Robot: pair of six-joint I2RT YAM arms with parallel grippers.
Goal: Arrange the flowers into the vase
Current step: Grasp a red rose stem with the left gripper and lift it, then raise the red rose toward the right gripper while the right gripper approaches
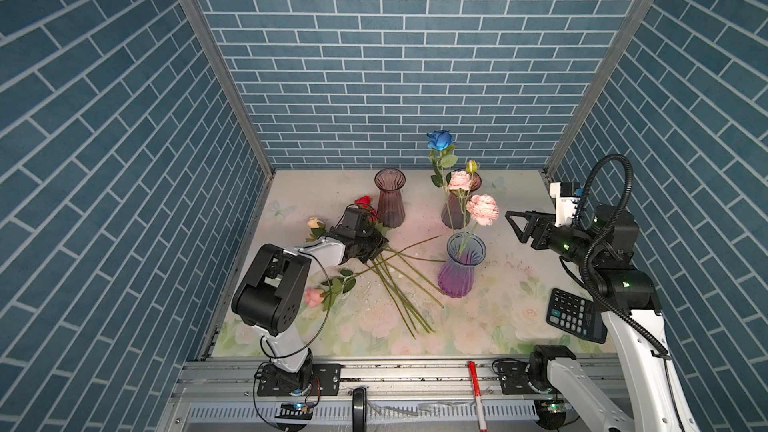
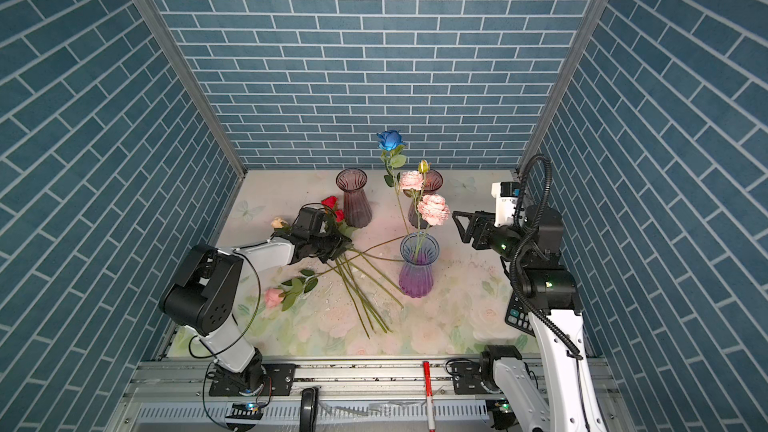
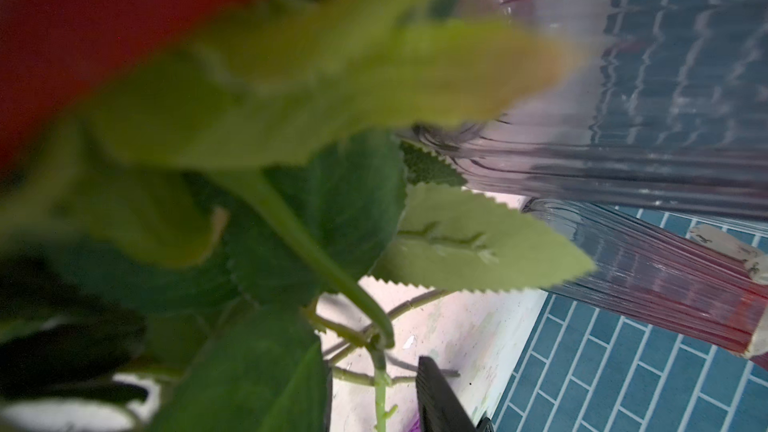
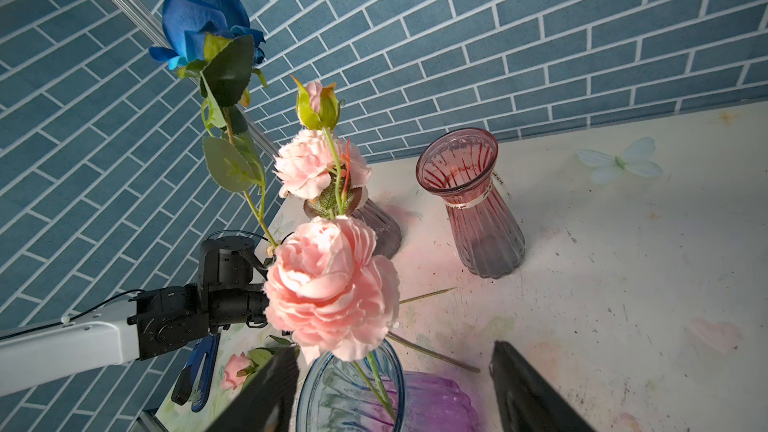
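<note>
Blue rose and pink peonies stood in vase. Remaining flowers lay on table beside it; left pincer among their stems, grip indiscernible. Right pincer gaped empty near vase.

walls: blue brick | vase: blue-purple | peony: pink | rose: blue

Above the purple vase, pink peonies and a blue rose crowd the mouth. Bare table lies to its right, where the right gripper hangs with jaws apart. To its left, loose flower stems fan out beneath the left gripper. Two mauve vases stand behind, and a calculator lies at the right front edge.
</note>
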